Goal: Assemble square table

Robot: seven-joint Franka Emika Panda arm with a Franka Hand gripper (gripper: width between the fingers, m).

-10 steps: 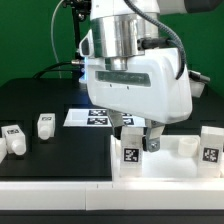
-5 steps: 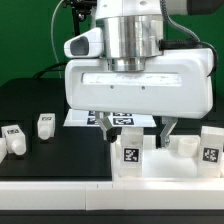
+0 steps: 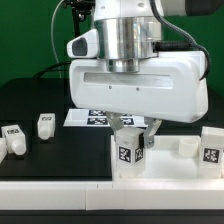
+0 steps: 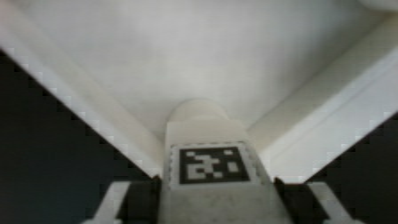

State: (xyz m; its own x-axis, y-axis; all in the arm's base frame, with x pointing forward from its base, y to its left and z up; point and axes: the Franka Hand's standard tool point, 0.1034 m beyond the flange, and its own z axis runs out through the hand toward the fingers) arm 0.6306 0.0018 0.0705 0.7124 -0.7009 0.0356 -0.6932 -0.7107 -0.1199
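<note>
The white square table top (image 3: 172, 166) lies at the front, toward the exterior view's right. A short white leg (image 3: 128, 152) with a black-and-white tag stands at the top's near left corner, slightly tilted. My gripper (image 3: 133, 132) comes down over it and is shut on the leg's upper end. In the wrist view the tagged leg (image 4: 214, 150) sits between my gripper's (image 4: 214, 205) two fingers (image 4: 125, 203), and the table top's rim (image 4: 98, 95) runs off in a V behind it. The rear edge of the top shows below the large hand.
Three loose white legs (image 3: 13, 139) (image 3: 45, 124) lie at the exterior view's left on the black table. Another leg (image 3: 210, 150) stands at the right by the top. The marker board (image 3: 92, 118) lies behind, partly hidden by the hand.
The hand has turned square to the exterior view and stayed at the same height over the leg. The leg stays at the top's corner and now leans slightly.
</note>
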